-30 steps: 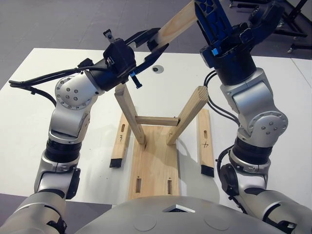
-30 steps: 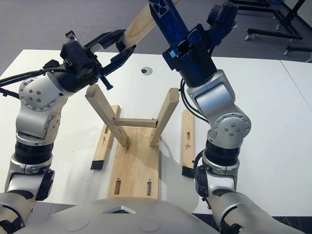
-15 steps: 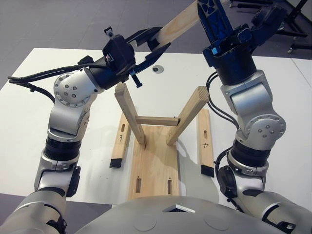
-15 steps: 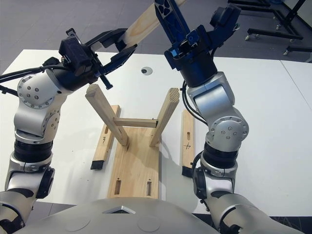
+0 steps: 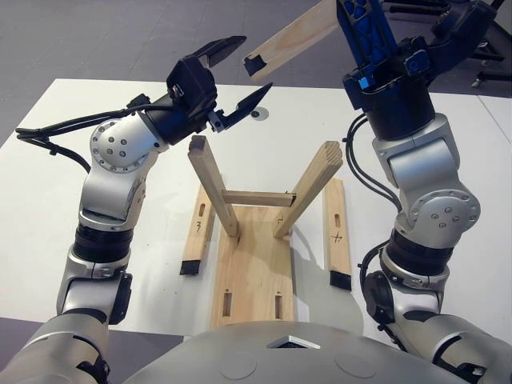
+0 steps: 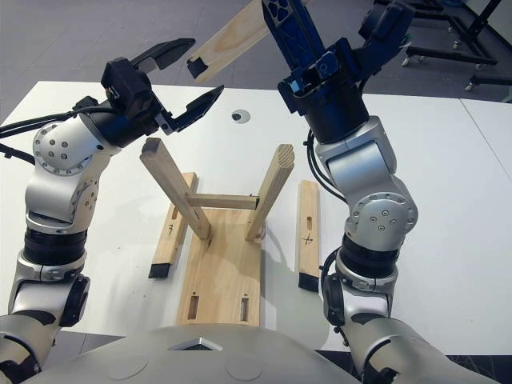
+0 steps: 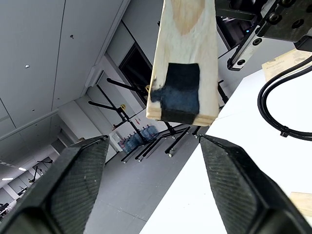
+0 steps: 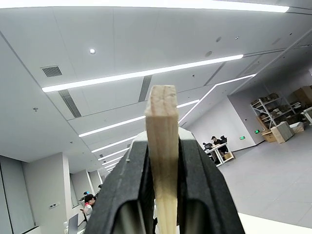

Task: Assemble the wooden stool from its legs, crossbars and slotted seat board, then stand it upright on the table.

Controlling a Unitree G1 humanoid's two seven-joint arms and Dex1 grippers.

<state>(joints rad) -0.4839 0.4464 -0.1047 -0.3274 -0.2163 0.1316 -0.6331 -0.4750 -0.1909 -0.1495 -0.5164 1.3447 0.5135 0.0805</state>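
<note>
From the head camera, the seat board [image 5: 256, 268] lies flat on the white worktop [image 5: 48, 184]. Two legs stand in its far slots, splayed apart: one on the left [image 5: 213, 188] and one on the right [image 5: 314, 186], joined by a crossbar [image 5: 258, 198]. Two more slotted legs with black foot ends lie flat on the worktop, one just beside the board's left edge [image 5: 198, 232] and one just beside its right edge [image 5: 337, 236]. High over the far side of the worktop, the right jaws are clenched on a loose crossbar [image 5: 292, 40], which slants down toward the robot's left. Its black-capped end sits close to the tips of the left jaws. These are spread wide and grasp nothing.

In the left wrist view, the loose crossbar's capped end [image 7: 183, 92] hangs between the two dark fingers [image 7: 73, 190]. There is clear space on either side, so neither finger touches the wood.

In the right wrist view, the same loose crossbar [image 8: 162, 156] runs straight out from the camera, seen edge-on. The black pads [image 8: 129, 195] press against both of its flat faces.
</note>
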